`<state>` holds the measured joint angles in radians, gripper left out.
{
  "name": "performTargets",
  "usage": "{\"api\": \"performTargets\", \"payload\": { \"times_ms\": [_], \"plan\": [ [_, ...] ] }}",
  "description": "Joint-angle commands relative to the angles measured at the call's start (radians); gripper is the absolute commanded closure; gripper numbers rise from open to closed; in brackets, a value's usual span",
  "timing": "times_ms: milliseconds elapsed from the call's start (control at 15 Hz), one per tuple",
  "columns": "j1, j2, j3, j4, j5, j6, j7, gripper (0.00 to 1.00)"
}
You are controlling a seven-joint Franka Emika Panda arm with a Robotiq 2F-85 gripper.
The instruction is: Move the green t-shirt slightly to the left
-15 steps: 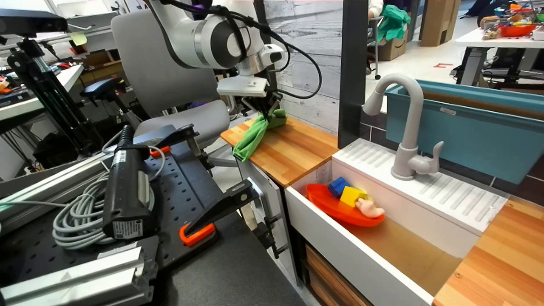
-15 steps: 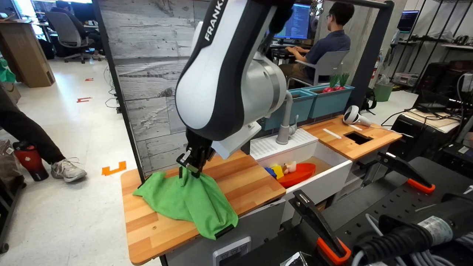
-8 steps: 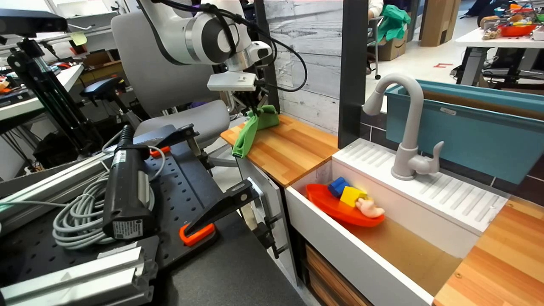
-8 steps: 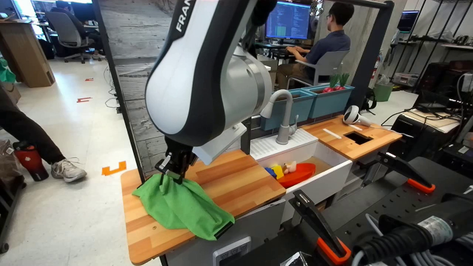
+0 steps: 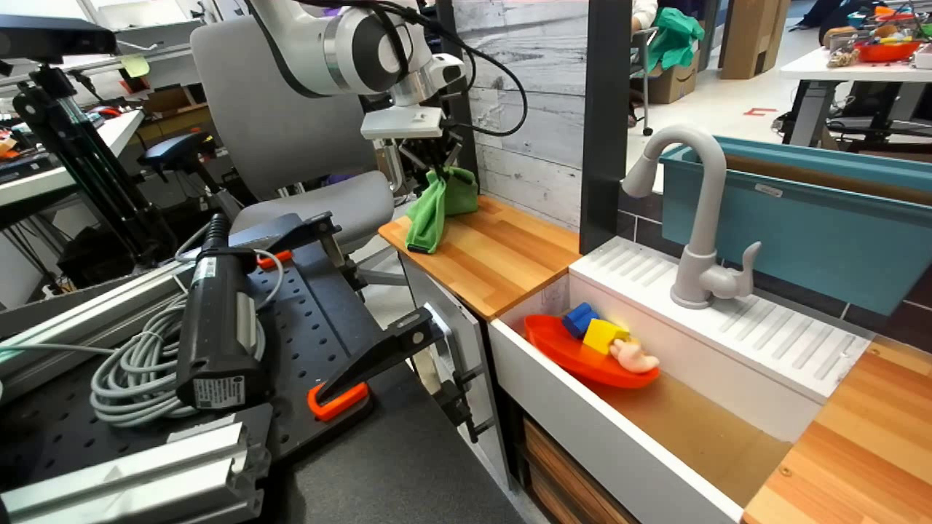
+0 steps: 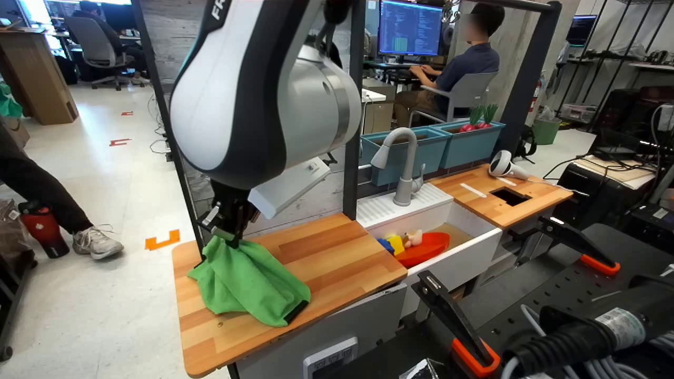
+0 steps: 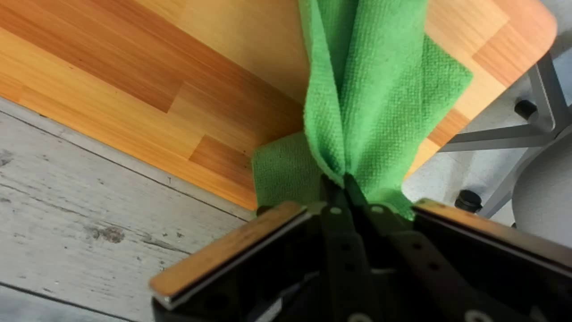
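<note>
While gripper (image 7: 340, 183) pinches green cloth (image 6: 247, 284) (bunched up), lower part rests on countertop (image 6: 337, 250).

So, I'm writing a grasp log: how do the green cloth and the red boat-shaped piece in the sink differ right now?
Hold: the green cloth is pinched in the gripper; the red piece is not gripped.
Form: the cloth falls in woven folds; the red piece looks smooth and stiff.
Place: the cloth is at the wooden counter; the red piece lies in the sink.
Shared: both are brightly coloured and show in both exterior views.
</note>
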<state>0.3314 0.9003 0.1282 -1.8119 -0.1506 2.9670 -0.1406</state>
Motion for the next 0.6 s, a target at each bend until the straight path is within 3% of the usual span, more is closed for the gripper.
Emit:
{"api": "performTargets", "payload": {
  "times_ms": [0,267,533],
  "plan": [
    [-0.008,0.053,0.009,0.097,-0.013,-0.065,-0.007,0.99],
    [-0.018,0.119,0.018,0.176,-0.013,-0.125,-0.022,0.99],
    [-0.017,0.192,0.022,0.247,-0.021,-0.096,-0.048,0.99]
  ]
}}
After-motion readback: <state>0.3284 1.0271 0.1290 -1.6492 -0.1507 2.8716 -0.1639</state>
